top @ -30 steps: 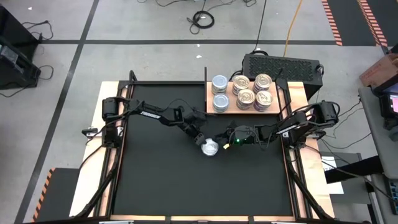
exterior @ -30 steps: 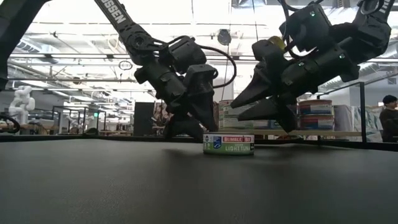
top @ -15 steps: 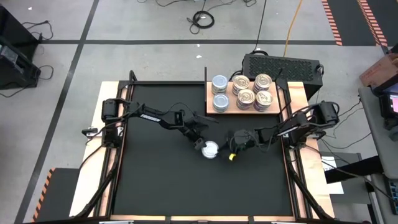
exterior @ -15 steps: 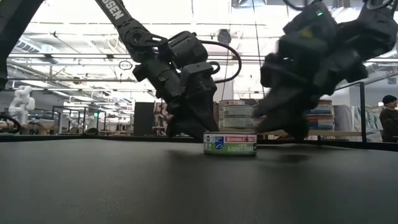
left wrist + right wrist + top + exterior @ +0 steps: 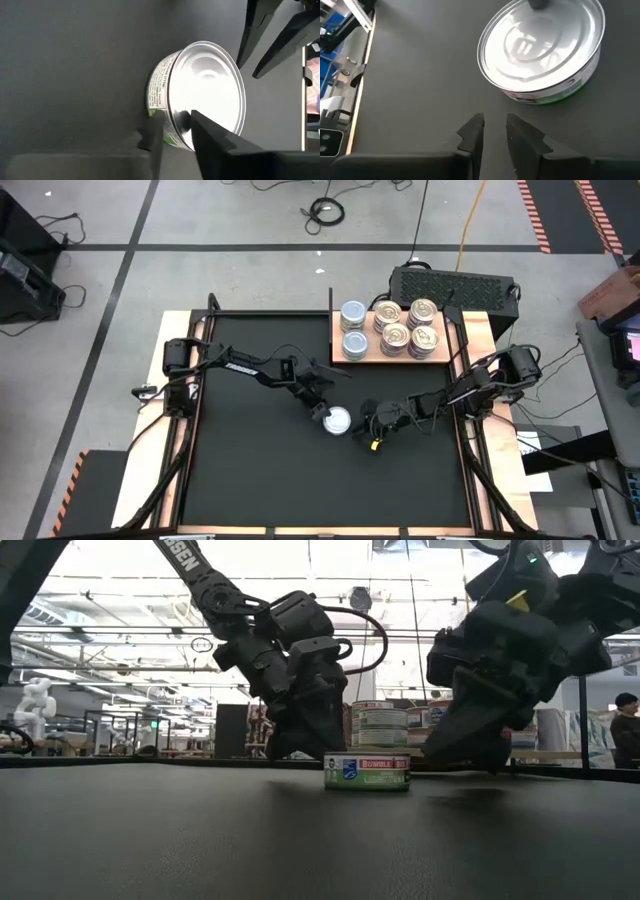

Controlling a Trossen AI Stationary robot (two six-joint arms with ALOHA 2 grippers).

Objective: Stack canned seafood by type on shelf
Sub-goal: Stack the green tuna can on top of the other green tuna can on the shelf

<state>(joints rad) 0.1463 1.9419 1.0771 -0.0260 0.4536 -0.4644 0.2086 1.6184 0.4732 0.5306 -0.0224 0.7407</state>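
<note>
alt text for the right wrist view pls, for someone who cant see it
A silvery-topped tuna can with a green-and-white label sits upright on the black mat. The right claw hovers just short of it, fingers nearly together and apart from the can. The tip of the left claw touches the can's far rim.

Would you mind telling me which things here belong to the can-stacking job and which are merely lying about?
Belonging to the job:
- lone tin on the black mat
- stacked tins
- wooden shelf
- left gripper
- right gripper

Lying about:
- black box behind the shelf
- floor cables
</note>
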